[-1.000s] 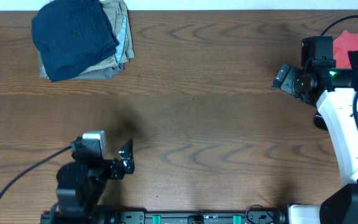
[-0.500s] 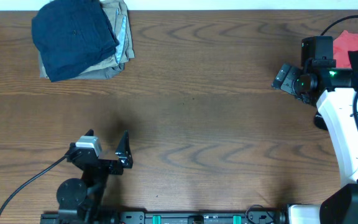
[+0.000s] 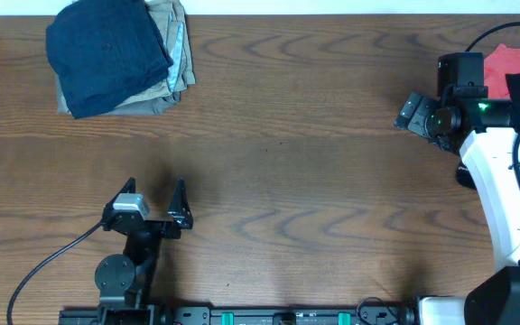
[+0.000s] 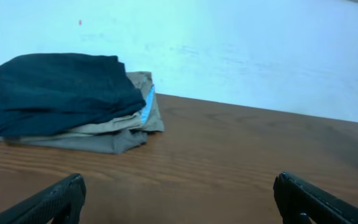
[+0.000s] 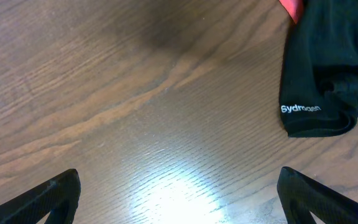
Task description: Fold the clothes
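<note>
The left gripper (image 3: 156, 193) hangs over the near left part of the table (image 3: 314, 181), its two fingers spread wide with nothing between them, only bare wood beneath. From its own camera it looks straight across the boards toward the far left corner. The right gripper (image 3: 406, 115) is over at the far right, likewise wide apart and empty, with wood grain under it and nothing in its reach except the corner of a black garment (image 5: 328, 62) just off to its right.

The navy shorts (image 3: 106, 54) lie in the far left corner, well apart from both arms. They are doubled over into a compact, roughly square bundle and sit on top of a khaki garment (image 3: 165, 92), which is folded too and shows a pale blue edge (image 3: 179, 45) along its right side. The bundle is a little rumpled at the edges and slightly askew on the khaki piece, but it holds its shape.

I'd judge the folding of the shorts to be finished: they are folded, stacked and let go, with neither arm touching them. At the right edge the black garment and a red one (image 3: 513, 61) lie in a loose heap beside the right arm. If anything is left, it would be those, though I can't tell whether they belong to this job.
</note>
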Tool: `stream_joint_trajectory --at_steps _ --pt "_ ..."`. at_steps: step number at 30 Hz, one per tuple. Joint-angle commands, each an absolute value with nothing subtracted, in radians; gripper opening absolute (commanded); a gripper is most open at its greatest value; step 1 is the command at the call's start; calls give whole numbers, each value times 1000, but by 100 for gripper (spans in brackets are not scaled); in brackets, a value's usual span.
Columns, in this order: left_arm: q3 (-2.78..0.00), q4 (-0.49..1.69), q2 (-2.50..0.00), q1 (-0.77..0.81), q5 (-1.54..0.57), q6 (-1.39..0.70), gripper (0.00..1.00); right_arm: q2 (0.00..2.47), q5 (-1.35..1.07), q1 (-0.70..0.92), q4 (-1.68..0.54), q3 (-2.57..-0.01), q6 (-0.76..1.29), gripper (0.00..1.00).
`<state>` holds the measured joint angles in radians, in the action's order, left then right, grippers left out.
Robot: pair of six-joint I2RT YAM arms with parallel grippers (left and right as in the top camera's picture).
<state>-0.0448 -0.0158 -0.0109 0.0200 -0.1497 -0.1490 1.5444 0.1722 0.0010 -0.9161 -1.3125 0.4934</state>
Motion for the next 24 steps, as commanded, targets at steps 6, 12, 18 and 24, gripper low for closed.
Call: stream_joint_trajectory --at_steps 6,12,18,24 --pt "-4 -86 -1 -10 -121 -131 98 1544 176 3 -916 -1314 500 99" --pt "-4 -60 -1 -10 -118 -131 98 1544 176 3 -916 -1314 501 99" --pt "-4 63 -1 -22 -119 -125 98 1544 176 3 -916 -1314 501 99" --pt "-4 60 -1 -38 -119 -125 98 1544 176 3 -916 -1314 501 99"
